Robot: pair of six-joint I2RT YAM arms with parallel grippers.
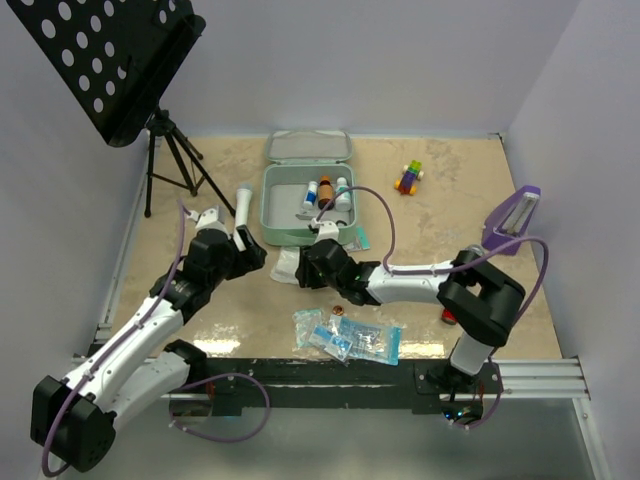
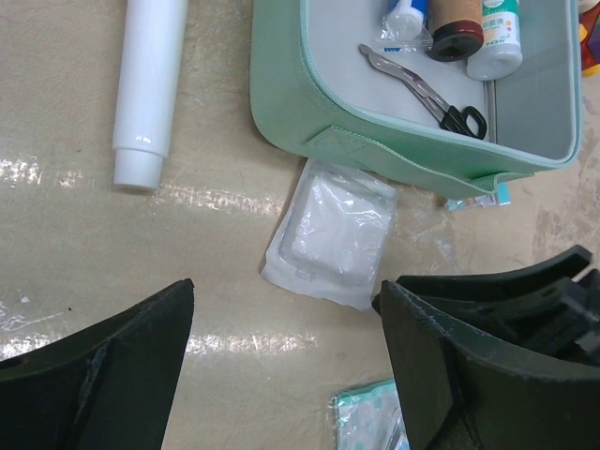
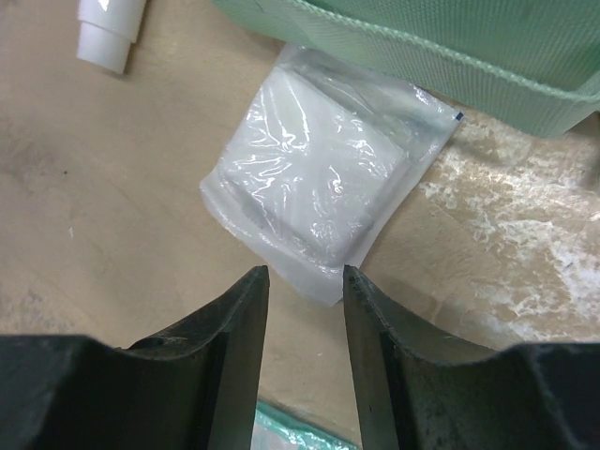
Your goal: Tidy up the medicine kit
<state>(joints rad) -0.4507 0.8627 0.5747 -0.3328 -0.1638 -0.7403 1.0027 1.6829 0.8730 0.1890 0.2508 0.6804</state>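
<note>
Gauze in a clear sealed packet (image 3: 323,192) is seen flat on the worktop (image 3: 112,216), directly ahead of the right gripper (image 3: 306,291). The jaws of that gripper are drawn to a narrow gap and nothing is clamped between them. The packet's near corner lies at the mouth of the gap; whether it is touched cannot be told.

Just beyond the packet, further out from the same gripper, the medicine kit (image 3: 450,47) is found, its mint-green front wall almost touching the packet's far edge. From above, the kit (image 1: 272,215) is shown with the lid (image 1: 310,147) thrown back. Small bottles (image 2: 464,28) and scissors (image 2: 427,89) are held inside it, the scissors nearer the front wall.

The left gripper (image 2: 286,347) is spread wide and holds nothing. The kit is placed ahead of it and to its right, and the gauze packet lies between the two. A white tube (image 2: 148,84) is set ahead and to the left of this gripper, apart from the kit.
</note>
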